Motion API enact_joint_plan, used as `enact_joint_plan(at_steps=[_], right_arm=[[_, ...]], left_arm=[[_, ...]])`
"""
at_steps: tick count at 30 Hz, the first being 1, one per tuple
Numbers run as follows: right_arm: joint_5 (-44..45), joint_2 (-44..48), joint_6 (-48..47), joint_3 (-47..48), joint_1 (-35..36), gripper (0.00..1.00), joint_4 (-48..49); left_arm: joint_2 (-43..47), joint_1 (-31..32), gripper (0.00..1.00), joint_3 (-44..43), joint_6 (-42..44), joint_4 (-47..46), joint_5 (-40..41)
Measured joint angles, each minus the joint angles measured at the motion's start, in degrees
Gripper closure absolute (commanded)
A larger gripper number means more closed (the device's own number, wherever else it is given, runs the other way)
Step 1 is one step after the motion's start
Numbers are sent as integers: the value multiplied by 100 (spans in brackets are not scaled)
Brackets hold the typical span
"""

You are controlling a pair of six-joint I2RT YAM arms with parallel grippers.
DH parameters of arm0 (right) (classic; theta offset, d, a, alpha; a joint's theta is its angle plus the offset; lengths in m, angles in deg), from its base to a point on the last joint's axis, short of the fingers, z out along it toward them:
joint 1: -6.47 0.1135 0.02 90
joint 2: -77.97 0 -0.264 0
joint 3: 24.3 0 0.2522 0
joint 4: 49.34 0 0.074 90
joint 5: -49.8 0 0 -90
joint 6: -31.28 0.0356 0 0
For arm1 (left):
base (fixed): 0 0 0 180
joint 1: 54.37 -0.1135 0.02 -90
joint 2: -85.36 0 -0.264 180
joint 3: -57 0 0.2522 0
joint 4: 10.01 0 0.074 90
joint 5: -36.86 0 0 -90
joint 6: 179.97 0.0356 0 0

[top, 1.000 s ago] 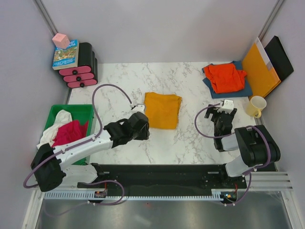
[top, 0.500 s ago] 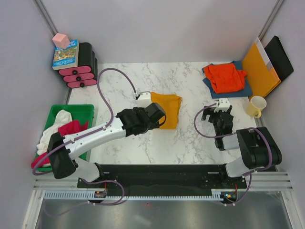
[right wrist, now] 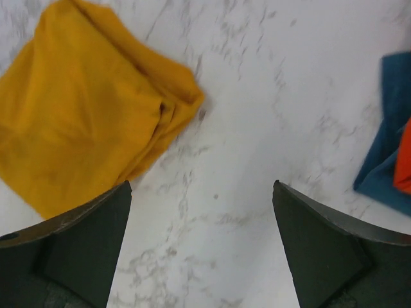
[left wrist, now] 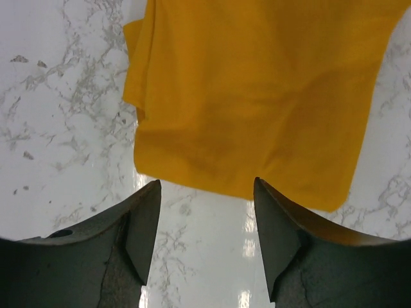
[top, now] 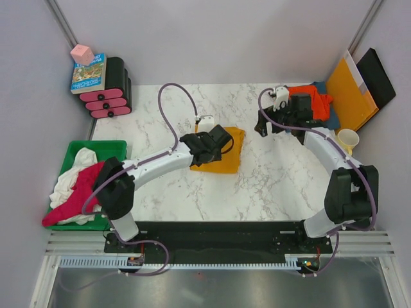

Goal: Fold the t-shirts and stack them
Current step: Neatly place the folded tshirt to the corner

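Note:
A folded mustard-yellow t-shirt (top: 228,156) lies mid-table. My left gripper (top: 215,142) hovers open over its left part; in the left wrist view the open gripper (left wrist: 205,192) is empty, its fingertips at the near edge of the mustard shirt (left wrist: 257,96). My right gripper (top: 264,123) is open and empty over bare marble between that shirt and the stack; the right wrist view shows the gripper (right wrist: 202,192), the mustard shirt (right wrist: 83,109) and the dark blue shirt (right wrist: 385,160). A red-orange shirt (top: 307,102) lies on the dark blue one (top: 329,119) at back right.
A green bin (top: 109,153) at left holds a white shirt (top: 72,170) and a magenta shirt (top: 77,196) that hangs over its edge. An orange-yellow folder (top: 350,93) and a black board (top: 377,77) lean at back right beside a yellow mug (top: 347,140). A book and a pink block sit on a black-pink stack (top: 110,93).
My left arm moved a little forward over the mustard shirt. My right arm extended from the near right to the far middle, beside the stack.

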Motion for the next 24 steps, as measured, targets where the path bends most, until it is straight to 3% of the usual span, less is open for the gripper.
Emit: enact_joint_plan(at_steps=[5, 6, 7, 12, 13, 14, 15, 16, 18, 19, 21, 22, 24], right_arm=[[162, 411, -498, -691, 380, 6, -1064], [219, 516, -505, -820, 411, 11, -1132], [289, 608, -492, -911, 415, 32, -1178], [417, 782, -160, -1139, 155, 39, -1161], [400, 772, -146, -1152, 107, 55, -1158], [380, 772, -127, -1191, 83, 59, -1130], [339, 774, -111, -1244, 81, 70, -1073], [284, 776, -85, -1283, 87, 86, -1043], [221, 767, 2, -1325, 144, 83, -1021], [184, 756, 66, -1325, 181, 65, -997], [94, 654, 175, -1270, 254, 47, -953], [59, 560, 214, -1220, 286, 31, -927], [-42, 358, 313, -1141, 354, 17, -863]], left_arm=[[-446, -990, 39, 225, 435, -911, -719], [-577, -1145, 39, 219, 533, -1080, -828], [-715, -1261, 40, 199, 619, -1202, -933], [-1429, -1526, 47, -76, 960, -1556, -1563], [-1541, -1537, 49, -129, 1003, -1602, -1676], [-1602, -1537, 52, -153, 1029, -1641, -1738], [-1663, -1534, 54, -170, 1056, -1672, -1821], [-1696, -1532, 56, -186, 1067, -1690, -1886], [-1729, -1530, 59, -192, 1082, -1725, -1998], [-1735, -1530, 60, -192, 1082, -1744, -2031], [-1764, -1532, 62, -192, 1082, -1786, -2074], [-1788, -1534, 62, -192, 1082, -1803, -2096], [-1825, -1534, 62, -188, 1080, -1827, -2133]])
